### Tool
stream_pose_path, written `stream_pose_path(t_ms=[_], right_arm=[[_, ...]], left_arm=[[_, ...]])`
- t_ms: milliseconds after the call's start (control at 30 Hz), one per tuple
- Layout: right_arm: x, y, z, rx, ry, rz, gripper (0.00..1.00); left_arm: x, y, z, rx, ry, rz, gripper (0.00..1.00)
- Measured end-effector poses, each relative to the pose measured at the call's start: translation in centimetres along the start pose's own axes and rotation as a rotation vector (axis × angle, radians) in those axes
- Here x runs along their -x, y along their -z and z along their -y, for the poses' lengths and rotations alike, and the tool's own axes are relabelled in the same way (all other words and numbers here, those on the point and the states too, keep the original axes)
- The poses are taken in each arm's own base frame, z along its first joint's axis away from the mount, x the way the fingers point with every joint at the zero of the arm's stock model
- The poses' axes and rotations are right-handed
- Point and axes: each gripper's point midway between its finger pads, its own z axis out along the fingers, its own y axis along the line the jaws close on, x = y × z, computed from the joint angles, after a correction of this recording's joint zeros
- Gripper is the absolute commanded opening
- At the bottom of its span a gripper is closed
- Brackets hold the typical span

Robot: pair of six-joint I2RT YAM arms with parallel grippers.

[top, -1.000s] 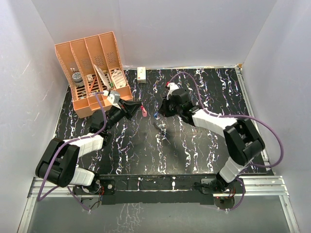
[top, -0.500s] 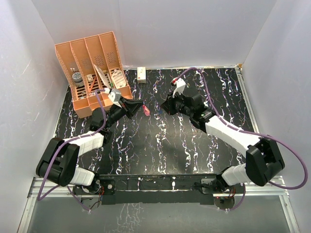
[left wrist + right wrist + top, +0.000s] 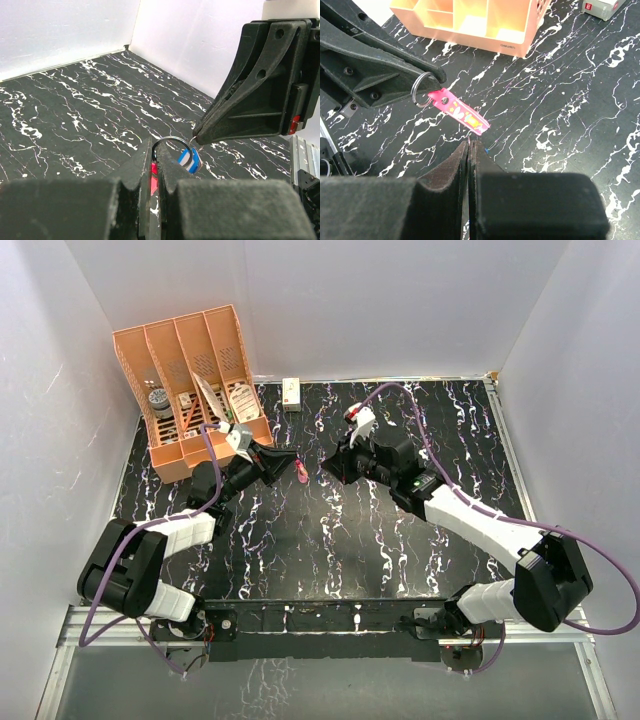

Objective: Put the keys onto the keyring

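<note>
My left gripper (image 3: 155, 150) is pinched shut on the keyring (image 3: 459, 112), which is pink and elongated and hangs from a metal split ring (image 3: 171, 139). My fingers (image 3: 135, 170) clamp that ring at its near side, so most of the loop juts out past the tips. In the right wrist view the pink part hangs off it, slanting down toward the tabletop (image 3: 400, 560) without touching it. My right gripper (image 3: 470, 145) is closed as well, its pads pressed flat together with no gap showing. The blue-headed key (image 3: 190, 159) sits right at its tip. The grip seems to be on that key, though the contact itself is too small to make out clearly. Seen from my left wrist, the blue head hangs just under the right gripper's tips and beyond the far end of the split ring, with a gap between them — it is not threaded onto the wire. From above, my two grippers meet almost tip to tip over the rear half of the black, white-veined tabletop, a little left of centre. Behind my left gripper an orange desk organizer (image 3: 185, 390) stands in the rear left corner, with small items in its slots that I cannot identify. Just to its right a small white box (image 3: 292, 393) sits against the back wall (image 3: 400, 310) — well apart from both grippers.
</note>
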Motion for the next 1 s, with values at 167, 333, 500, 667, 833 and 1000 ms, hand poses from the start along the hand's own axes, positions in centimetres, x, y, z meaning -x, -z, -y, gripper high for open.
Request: stream_pose_path(t_ms=[167, 333, 500, 667, 833, 1000], right_arm=[[-0.2, -0.1, -0.9, 0.024, 0.006, -0.007, 0.00], [-0.5, -0.2, -2.0, 0.050, 0.018, -0.015, 0.00], [-0.8, -0.3, -3.1, 0.075, 0.034, -0.020, 0.00], [-0.3, -0.3, -3.9, 0.089, 0.048, -0.011, 0.00], [0.2, -0.4, -3.9, 0.080, 0.052, 0.000, 0.00], [0.4, -0.4, -3.7, 0.069, 0.051, 0.006, 0.00]], left_arm=[[0.2, -0.1, 0.1, -0.005, -0.007, 0.007, 0.00], [-0.2, -0.2, -0.1, -0.007, -0.012, 0.006, 0.00], [-0.7, -0.4, 0.1, -0.012, -0.022, -0.003, 0.00], [-0.9, -0.6, 0.5, -0.026, -0.051, -0.008, 0.00], [-1.1, -0.7, 0.8, -0.037, -0.078, -0.011, 0.00], [-1.4, -0.6, 0.9, -0.043, -0.097, -0.015, 0.00]])
